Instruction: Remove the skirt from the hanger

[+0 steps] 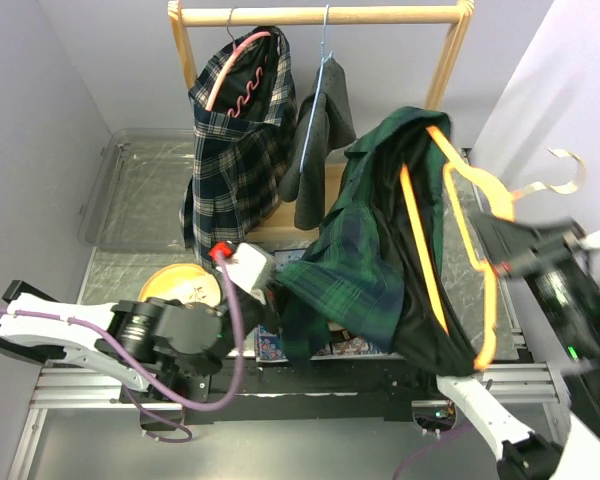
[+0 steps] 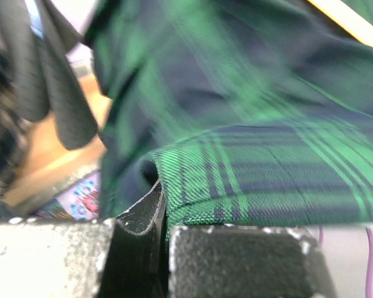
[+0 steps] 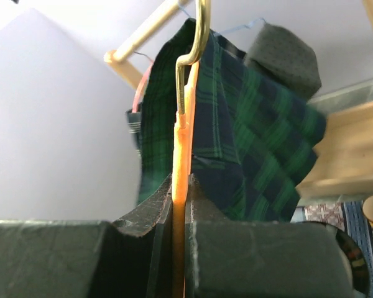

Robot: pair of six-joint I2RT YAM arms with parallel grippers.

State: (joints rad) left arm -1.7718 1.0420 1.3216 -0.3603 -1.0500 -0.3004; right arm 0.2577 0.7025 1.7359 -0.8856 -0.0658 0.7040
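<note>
A green and navy plaid skirt [image 1: 375, 240] hangs off an orange hanger [image 1: 470, 225] with a gold hook [image 1: 560, 170], held tilted above the table's right half. My right gripper [image 1: 505, 255] is shut on the hanger's orange bar [image 3: 180, 186]. My left gripper [image 1: 272, 285] is shut on the skirt's lower left hem [image 2: 199, 192]. In the left wrist view [image 2: 165, 223] plaid cloth is pinched between the jaws. The skirt [image 3: 248, 143] fills only the middle of the right wrist view behind the hanger.
A wooden rack [image 1: 320, 15] at the back carries another plaid garment on a pink hanger [image 1: 242, 130] and a grey garment [image 1: 315, 140]. A clear bin [image 1: 130, 190] stands back left. A yellow plate [image 1: 180, 287] and a patterned mat [image 1: 270, 345] lie under the left arm.
</note>
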